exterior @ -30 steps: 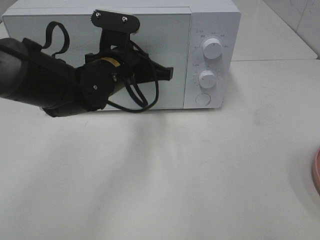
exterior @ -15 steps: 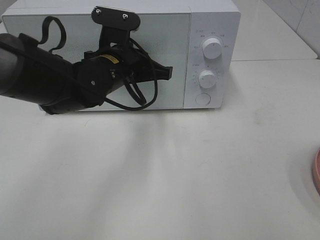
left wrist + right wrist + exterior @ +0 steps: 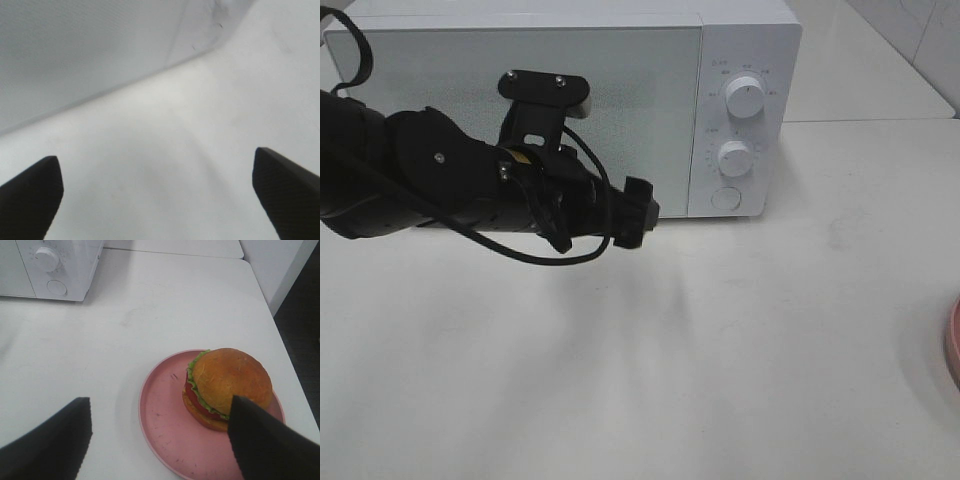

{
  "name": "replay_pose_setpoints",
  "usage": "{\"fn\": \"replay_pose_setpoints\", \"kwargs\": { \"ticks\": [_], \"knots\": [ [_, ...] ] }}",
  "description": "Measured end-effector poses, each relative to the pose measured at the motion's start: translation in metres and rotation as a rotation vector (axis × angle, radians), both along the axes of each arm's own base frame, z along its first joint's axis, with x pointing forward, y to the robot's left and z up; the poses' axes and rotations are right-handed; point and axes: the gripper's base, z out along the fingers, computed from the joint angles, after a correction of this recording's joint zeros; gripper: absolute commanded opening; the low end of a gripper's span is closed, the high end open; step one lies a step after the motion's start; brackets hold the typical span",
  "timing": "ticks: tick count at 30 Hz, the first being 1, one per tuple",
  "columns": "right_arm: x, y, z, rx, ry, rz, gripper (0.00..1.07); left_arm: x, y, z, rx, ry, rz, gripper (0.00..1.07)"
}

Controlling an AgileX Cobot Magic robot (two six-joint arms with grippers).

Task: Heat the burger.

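The burger, with a golden-brown bun, green lettuce and a red layer, sits on a pink plate in the right wrist view. My right gripper hovers open above the plate, one dark finger just in front of the burger without holding it. The exterior view shows neither the burger nor the right gripper. My left gripper is low in front of the white microwave, near the lower right corner of its shut door. In the left wrist view the left gripper is open and empty over the table.
The microwave's panel carries two knobs and a round button. The pink plate's rim shows at the right edge of the exterior view. The table's right edge runs close to the plate.
My left arm has dropped from mid-door height to just above the table in front of the microwave. Its gripper, shut before, now stands open.
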Motion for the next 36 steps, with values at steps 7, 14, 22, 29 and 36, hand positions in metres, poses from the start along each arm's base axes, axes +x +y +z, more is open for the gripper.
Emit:
{"fn": "replay_pose_setpoints", "kwargs": {
  "ticks": [7, 14, 22, 29, 36],
  "knots": [
    [0.0, 0.0, 0.0, 0.0, 0.0, 0.0, 0.75, -0.033, 0.002, 0.003, 0.106, 0.254, -0.246, 0.99],
    [0.0, 0.0, 0.0, 0.0, 0.0, 0.0, 0.75, -0.058, 0.016, 0.015, 0.231, 0.415, -0.408, 0.99],
    [0.0, 0.0, 0.0, 0.0, 0.0, 0.0, 0.75, -0.057, 0.088, 0.058, 0.252, 0.641, -0.227, 0.99],
    [0.0, 0.0, 0.0, 0.0, 0.0, 0.0, 0.75, -0.051, 0.166, 0.089, 0.23, 0.676, 0.014, 0.99],
    [0.0, 0.0, 0.0, 0.0, 0.0, 0.0, 0.75, -0.067, 0.22, 0.119, 0.179, 0.631, 0.258, 0.99]
  ]
}}
